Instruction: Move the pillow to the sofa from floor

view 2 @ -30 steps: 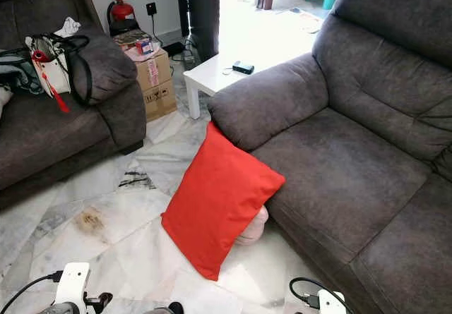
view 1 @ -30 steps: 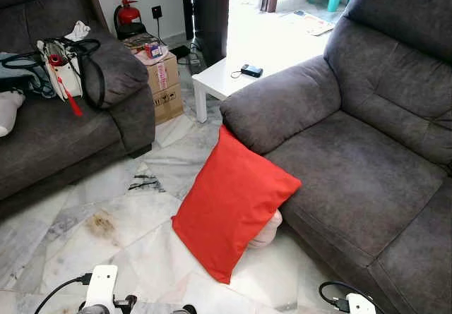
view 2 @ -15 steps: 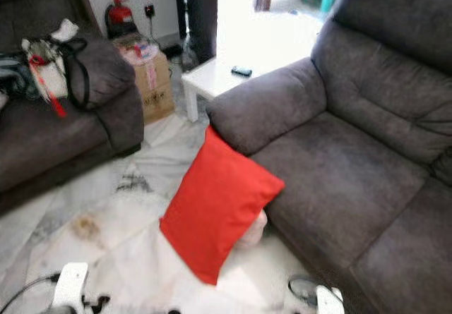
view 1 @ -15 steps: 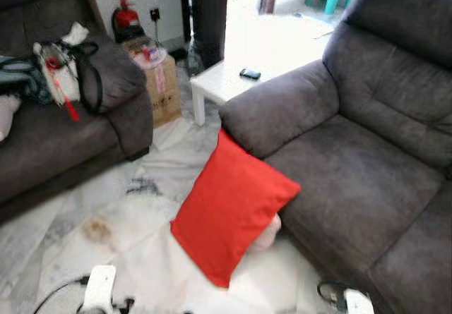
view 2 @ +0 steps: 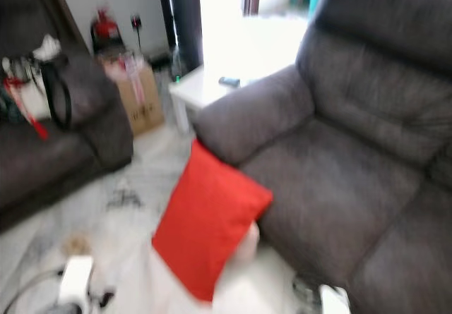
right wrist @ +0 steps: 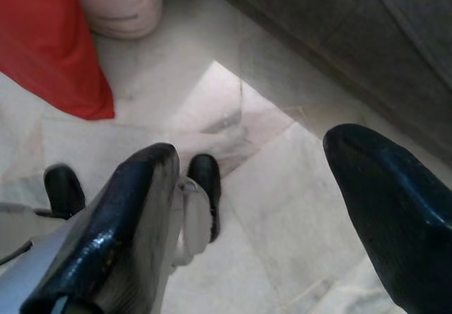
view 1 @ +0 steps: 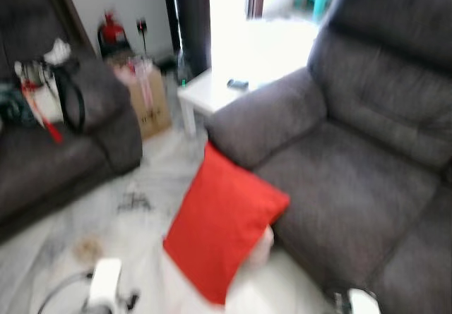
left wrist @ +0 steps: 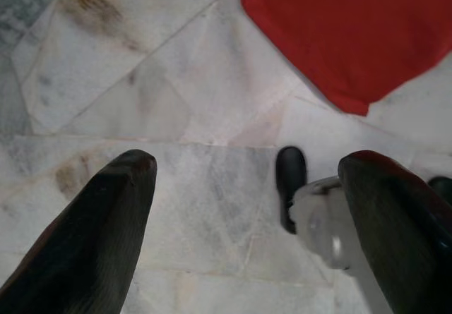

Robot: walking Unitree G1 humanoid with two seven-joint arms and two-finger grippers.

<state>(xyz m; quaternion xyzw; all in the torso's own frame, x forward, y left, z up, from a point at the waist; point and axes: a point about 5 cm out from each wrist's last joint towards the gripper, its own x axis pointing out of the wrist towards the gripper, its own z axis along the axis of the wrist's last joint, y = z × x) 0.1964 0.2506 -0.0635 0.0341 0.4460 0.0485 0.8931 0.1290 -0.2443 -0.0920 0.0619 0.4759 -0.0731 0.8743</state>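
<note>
pillow (view 1: 222, 226) red, on floor (view 1: 134, 194), leaning on sofa (view 1: 353, 187) front | left hand (left wrist: 244, 208) wide, low over tiles | right hand (right wrist: 247, 187) wide, empty | step: approach, views blurred | next: close in, reach down, grip pillow

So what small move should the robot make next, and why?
Probably step closer and lower both arms toward the red pillow. It leans on the sofa, and the left hand and right hand hang open above bare floor.
</note>
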